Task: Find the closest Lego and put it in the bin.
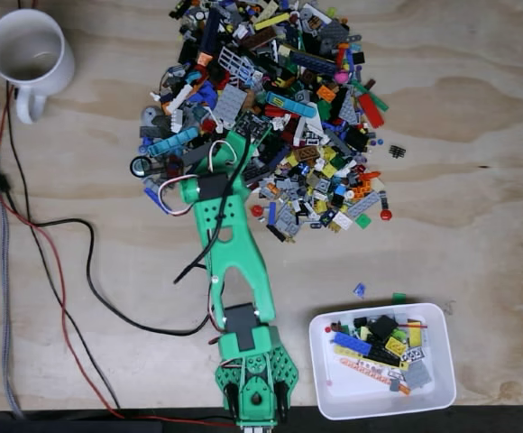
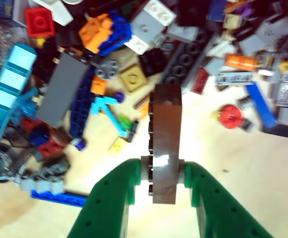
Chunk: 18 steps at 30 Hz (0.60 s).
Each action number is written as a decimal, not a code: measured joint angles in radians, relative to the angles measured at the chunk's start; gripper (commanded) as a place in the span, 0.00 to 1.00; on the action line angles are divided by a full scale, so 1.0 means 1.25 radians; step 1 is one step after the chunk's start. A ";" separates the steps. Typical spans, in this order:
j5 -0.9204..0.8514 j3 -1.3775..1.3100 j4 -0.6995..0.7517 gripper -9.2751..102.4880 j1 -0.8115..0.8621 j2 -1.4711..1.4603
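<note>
I see a green hand (image 2: 164,181) around a dark brown Lego (image 2: 165,139). The bin (image 1: 334,397) is white, the surface (image 1: 478,180) pale wood grain.

Hobby workbench or home maker space, not factory. Bare plywood top (image 1: 478,207), grain and knots showing. 3D-printed green arm (image 1: 230,271) reaches from near edge; claw (image 2: 163,178) sits at near edge of big Lego heap (image 1: 279,108), which spreads beyond it. Loose red and black wires (image 1: 54,262) trail over wood left of arm in fixed view. White mug (image 1: 27,54) far left of claw. Small white bin (image 1: 442,379) of bricks near arm base.
</note>
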 measured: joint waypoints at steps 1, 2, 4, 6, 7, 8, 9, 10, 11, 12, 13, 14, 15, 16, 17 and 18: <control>-0.023 0.000 0.037 0.08 0.016 0.048; -0.040 0.000 0.066 0.08 0.038 0.096; -0.074 0.013 0.118 0.08 0.101 0.184; -0.104 0.047 0.150 0.08 0.184 0.258; -0.120 0.065 0.158 0.08 0.233 0.286; -0.126 0.075 0.163 0.08 0.282 0.306; -0.139 0.087 0.163 0.08 0.315 0.323; -0.148 0.114 0.164 0.08 0.340 0.346; -0.171 0.141 0.164 0.08 0.363 0.363; -0.199 0.163 0.164 0.08 0.412 0.378; -0.223 0.178 0.155 0.08 0.471 0.387; -0.242 0.202 0.147 0.08 0.539 0.398; -0.264 0.221 0.142 0.08 0.617 0.405; -0.293 0.236 0.133 0.08 0.697 0.409; -0.320 0.249 0.123 0.08 0.774 0.411; -0.344 0.259 0.110 0.08 0.838 0.414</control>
